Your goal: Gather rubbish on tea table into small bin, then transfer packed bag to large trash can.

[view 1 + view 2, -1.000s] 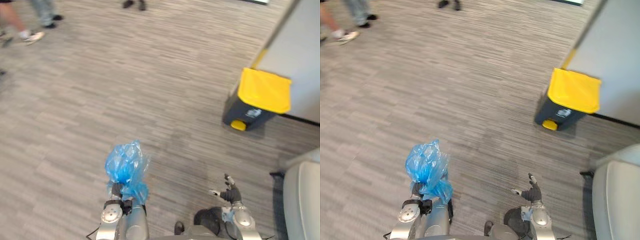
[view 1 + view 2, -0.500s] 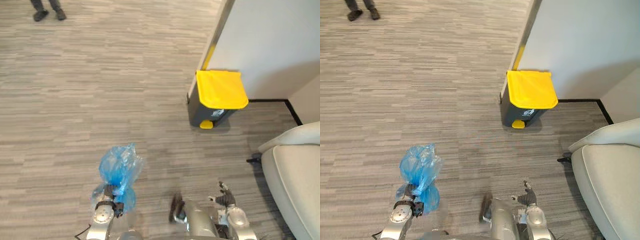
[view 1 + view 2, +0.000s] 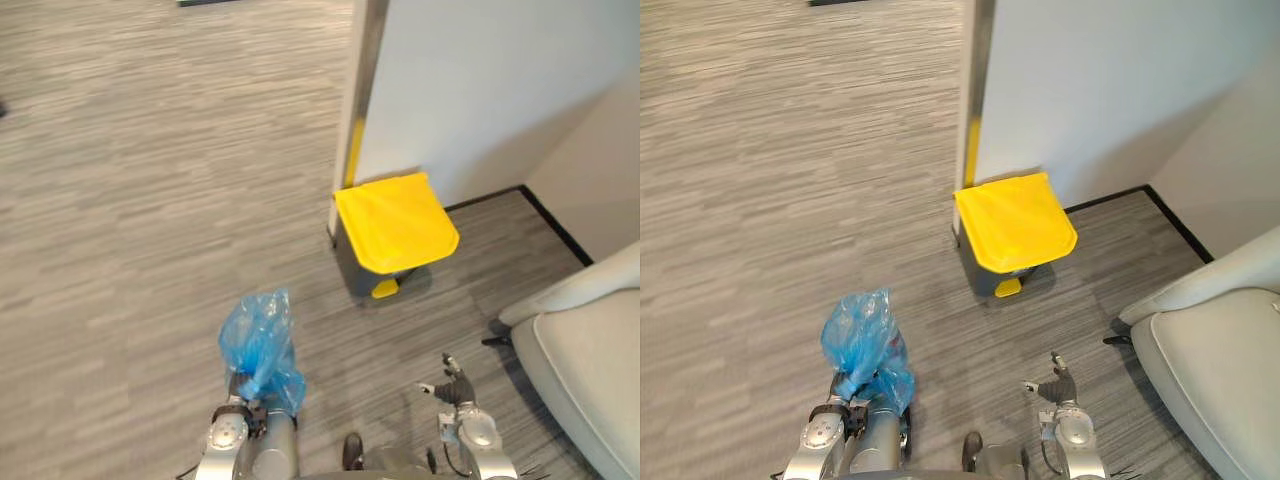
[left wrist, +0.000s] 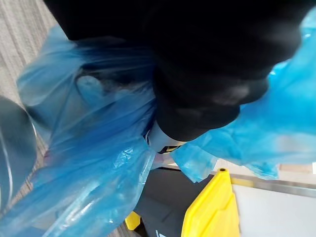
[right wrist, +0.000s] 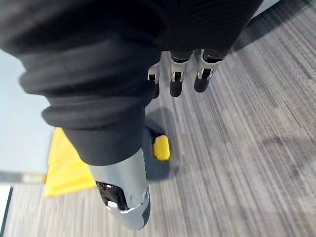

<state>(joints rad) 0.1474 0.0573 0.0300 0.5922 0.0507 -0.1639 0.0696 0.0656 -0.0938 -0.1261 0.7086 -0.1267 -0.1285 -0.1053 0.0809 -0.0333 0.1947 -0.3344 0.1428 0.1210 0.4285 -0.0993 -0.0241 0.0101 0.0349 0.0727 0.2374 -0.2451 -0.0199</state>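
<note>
A crumpled blue plastic bag (image 3: 258, 342) stands up from my left hand (image 3: 243, 386), whose fingers are curled round its neck low in the eye views. In the left wrist view the blue bag (image 4: 94, 163) wraps round the hand's dark cover (image 4: 207, 84). The large trash can (image 3: 395, 222), dark grey with a shut yellow lid and a yellow pedal, stands on the floor ahead and to the right of the bag, against a white wall. My right hand (image 3: 452, 381) hangs low on the right with relaxed fingers (image 5: 176, 81) and holds nothing.
A white wall (image 3: 480, 90) with a metal corner post (image 3: 362, 80) rises behind the can. A light grey armchair (image 3: 590, 350) stands at the right edge. Grey striped carpet (image 3: 150, 200) stretches to the left and ahead.
The camera has swung round: the trash can now lies nearer and near the middle, and the people's legs have left the picture. The bag stays in my left hand.
</note>
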